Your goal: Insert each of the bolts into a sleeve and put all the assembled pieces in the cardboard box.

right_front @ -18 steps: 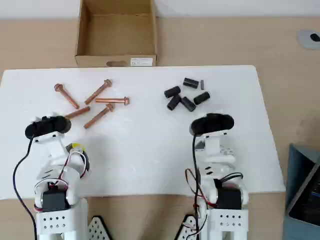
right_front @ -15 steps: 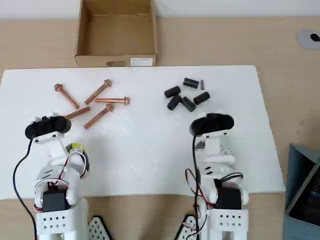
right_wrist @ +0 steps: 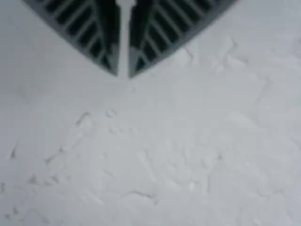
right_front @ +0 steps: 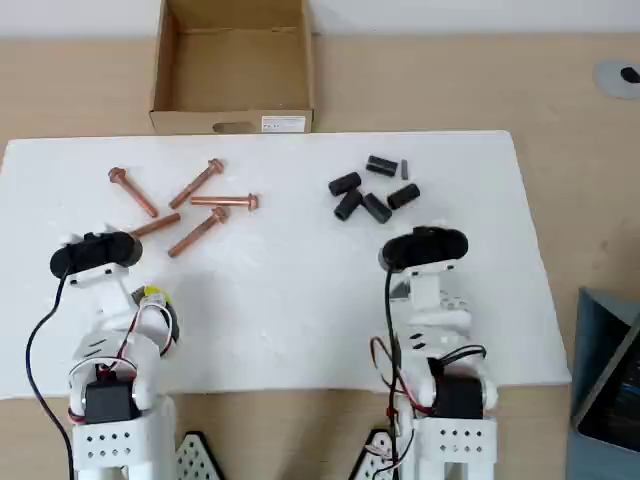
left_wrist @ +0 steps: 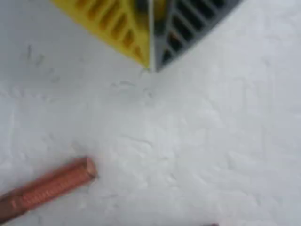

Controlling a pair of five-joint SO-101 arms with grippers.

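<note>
grey disc at the bench's far right corner, dark blue-grey block at its right edge, both off the white sheet. small grey piece lies just beside the sleeves. l arm and r arm stand at the sheet's near edge, wrist heads over the sheet w/ open sheet between them. five copper bolts lie scattered on the sheet's left half toward the far edge; one runs up to the l arm's black wrist head in the high view. five black sleeves clustered right of centre, near the far edge, just beyond the r arm's head. cardboard box sits on the bench past the sheet's far edge, left of centre, open top, brown floor showing; bolts and sleeves all lie outside it. l gripper: yellow and grey fingers pressed together, gripping nothing, tip at the sheet w/ a bolt end near. r gripper: grey fingers closed to a thin slit, holding nothing, over bare sheet. sheet surface looks rough and crinkled close up; bench is light wood.
</note>
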